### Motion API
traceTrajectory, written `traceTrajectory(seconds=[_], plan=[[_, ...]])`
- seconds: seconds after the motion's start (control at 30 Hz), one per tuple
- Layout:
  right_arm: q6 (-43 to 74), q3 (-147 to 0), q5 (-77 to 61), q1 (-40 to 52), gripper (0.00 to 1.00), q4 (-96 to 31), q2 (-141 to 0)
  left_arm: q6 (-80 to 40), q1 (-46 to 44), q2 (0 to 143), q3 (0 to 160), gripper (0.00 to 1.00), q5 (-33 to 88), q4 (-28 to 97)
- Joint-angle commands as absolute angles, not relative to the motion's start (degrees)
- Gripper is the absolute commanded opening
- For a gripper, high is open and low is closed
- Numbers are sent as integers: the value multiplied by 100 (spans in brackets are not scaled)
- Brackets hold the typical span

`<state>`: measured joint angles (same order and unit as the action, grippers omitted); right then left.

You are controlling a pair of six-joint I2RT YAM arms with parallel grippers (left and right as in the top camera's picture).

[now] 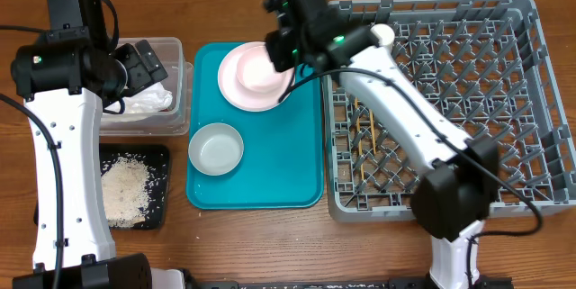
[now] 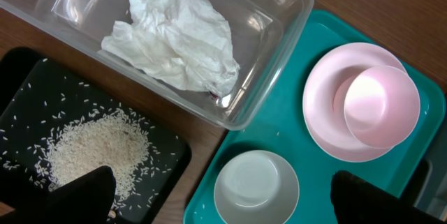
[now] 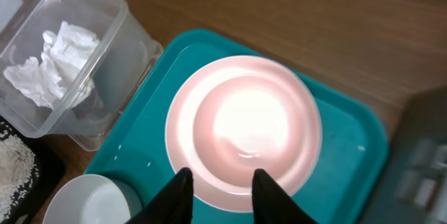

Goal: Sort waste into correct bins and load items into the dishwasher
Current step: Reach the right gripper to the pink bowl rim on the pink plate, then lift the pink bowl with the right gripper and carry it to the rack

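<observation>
A pale pink plate (image 1: 232,86) lies on the teal tray and carries a pale pink bowl. My right gripper (image 3: 221,178) hovers over the plate's (image 3: 180,123) near rim, its fingers a little apart with nothing between them. A whitish bowl (image 1: 216,148) sits nearer on the tray. My left gripper (image 2: 234,196) is wide open and empty, high above the clear tub. The crumpled napkin (image 2: 174,39) lies in the clear tub (image 1: 183,86), with a speck of red (image 2: 215,95) under it. Rice (image 1: 124,190) fills the black tray (image 1: 158,158). Chopsticks (image 1: 364,140) lie in the dishwasher (image 1: 432,5).
The teal serving tray (image 1: 270,181) sits between the bins on the left and the grey rack on the right. A few stray rice grains dot the tray's left side. My right arm stretches diagonally across the rack's left half.
</observation>
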<state>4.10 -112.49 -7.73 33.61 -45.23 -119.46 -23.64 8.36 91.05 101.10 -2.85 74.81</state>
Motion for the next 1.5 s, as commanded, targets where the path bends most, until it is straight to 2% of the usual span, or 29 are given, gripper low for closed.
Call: traceTrajectory(seconds=[0.0,0.17,0.4,0.7,0.83,1.0,1.3,1.47], plan=[[123,-11358,-801,3599,35,-4414,-12357,-2333,860,9107,10204,100,-316,7476],[-355,-11358,-757,3852,47,-4204,-12816,-2333,860,9109,10204,100,-316,7476],[-502,-11358,-646,3916,53,-3861,-13340,-2333,860,9107,10204,100,-316,7476],[-757,-11358,-451,3916,54,-3645,-13594,-2333,860,9107,10204,100,-316,7476],[-757,-11358,-454,3916,39,-3828,-13594,-2333,860,9107,10204,100,-316,7476],[-757,-11358,-408,3916,34,-4235,-13594,-2333,860,9107,10204,100,-316,7476],[-731,-11426,-200,3916,4,-4222,-13576,-2333,860,9107,10204,100,-316,7474],[-626,-11736,-200,3924,4,-4554,-13375,-2333,860,9107,10204,100,-316,7476]])
